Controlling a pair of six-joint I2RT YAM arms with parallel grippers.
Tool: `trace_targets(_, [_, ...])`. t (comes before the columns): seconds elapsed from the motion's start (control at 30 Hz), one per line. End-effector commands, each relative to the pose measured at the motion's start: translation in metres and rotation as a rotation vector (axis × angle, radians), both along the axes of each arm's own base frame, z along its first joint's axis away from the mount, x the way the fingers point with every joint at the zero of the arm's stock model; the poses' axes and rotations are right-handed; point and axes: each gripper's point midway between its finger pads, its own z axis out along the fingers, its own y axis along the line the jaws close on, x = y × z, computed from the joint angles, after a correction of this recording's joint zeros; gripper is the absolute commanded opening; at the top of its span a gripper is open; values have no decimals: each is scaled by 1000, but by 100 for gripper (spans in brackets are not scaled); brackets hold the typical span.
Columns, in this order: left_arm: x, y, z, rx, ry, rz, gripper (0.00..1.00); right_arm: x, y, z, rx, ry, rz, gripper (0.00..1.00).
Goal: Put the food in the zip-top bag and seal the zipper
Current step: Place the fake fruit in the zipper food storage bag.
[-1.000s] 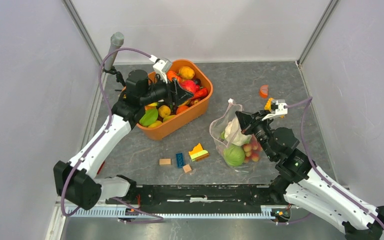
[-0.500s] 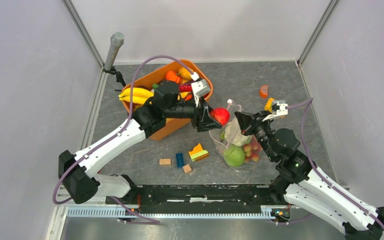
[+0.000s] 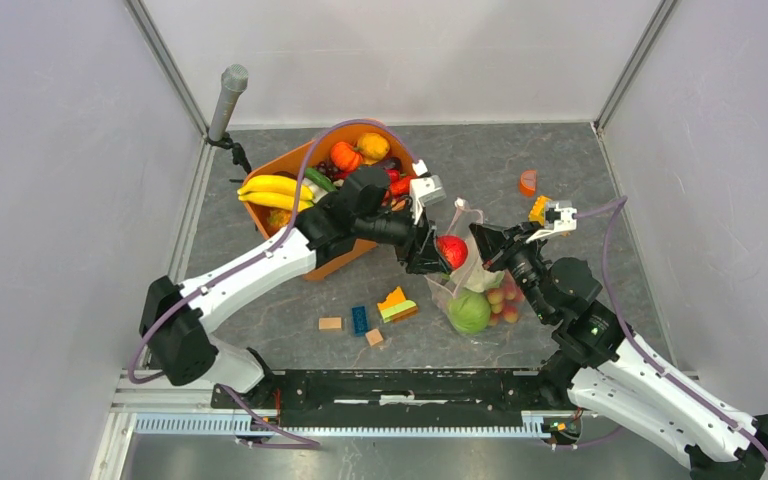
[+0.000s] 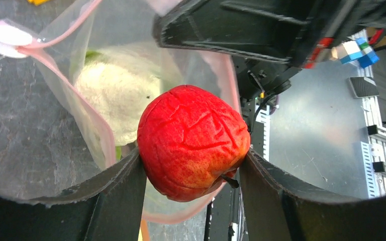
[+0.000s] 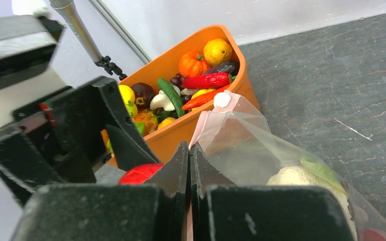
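Gripping red fruit [image 4: 193, 140], left tool [image 4: 192, 158]; stem [image 4: 229, 181] seen left-wrist only; right tool [image 5: 189, 150] pinches bag [image 5: 246, 150].

The zip-top bag [image 5: 241, 145] is thin clear plastic film, crinkled and glossy, with a smooth pale pink plastic zipper [image 5: 204, 125]. The red toy fruit [image 4: 193, 143] has a creased, slightly shiny plastic skin; the cauliflower [image 4: 118, 98] looks rough and matt. The left gripper [image 4: 192, 154] has matt black fingers. The tub [image 5: 168, 63] is smooth orange plastic; the table [image 5: 331, 90] is matt, scratched grey with a stone pattern
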Motion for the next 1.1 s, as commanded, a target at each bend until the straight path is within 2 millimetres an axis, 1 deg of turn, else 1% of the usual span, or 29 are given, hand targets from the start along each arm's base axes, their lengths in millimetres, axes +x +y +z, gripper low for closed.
trace_targets(0.0, [20,-6,2,63,-70,68,38,-3,0,33,76,-77,10,0])
trace_targets(0.07, [42,-1,-6,120,-111,196,36,-3,-1,32,73,-78,9,0])
trace_targets(0.1, [56,5,-7,143,-129,287,36,-3,-1,32,73,-80,8,0])
trace_targets(0.17, [79,19,-8,172,-166,441,34,-4,-2,33,72,-82,7,0])
trace_targets(0.23, [91,28,-5,180,-190,530,34,-4,-4,34,72,-84,3,0])
trace_targets(0.3, [94,30,-2,172,-194,560,35,-5,-5,34,73,-85,0,0])
trace_targets(0.33, [91,28,0,161,-187,540,36,-5,-6,34,74,-86,-1,0])
trace_targets(0.4, [77,18,3,131,-171,451,37,-5,-5,32,71,-84,-1,0])
trace_targets(0.5, [45,0,8,81,-149,252,43,-4,-6,31,72,-76,-8,0])
trace_targets(0.57, [27,-6,11,59,-145,148,48,-4,-8,30,73,-75,-15,0])
trace_targets(0.63, [16,-8,11,71,-156,93,52,-4,-7,29,73,-76,-13,0])
trace_targets(0.7, [13,-4,6,113,-183,73,55,-5,-7,30,73,-78,-8,0])
trace_targets(0.73, [15,0,1,146,-195,83,58,-5,-7,30,72,-81,-7,0])
trace_targets(0.8, [19,12,-14,253,-216,83,70,-5,-7,30,73,-84,-9,0])
trace_targets(0.83, [24,17,-16,291,-228,100,76,-5,-8,29,72,-83,-10,0])
trace_targets(0.87, [26,21,-18,320,-237,109,79,-5,-8,29,71,-83,-11,0])
trace_targets(0.9, [27,24,-19,333,-244,117,85,-5,-9,29,73,-82,-12,0])
trace_targets(0.97, [27,23,-13,301,-258,126,90,-5,-9,27,75,-80,-17,0])
trace_targets(1.07, [17,15,3,196,-253,95,92,-5,-9,27,75,-76,-15,0])
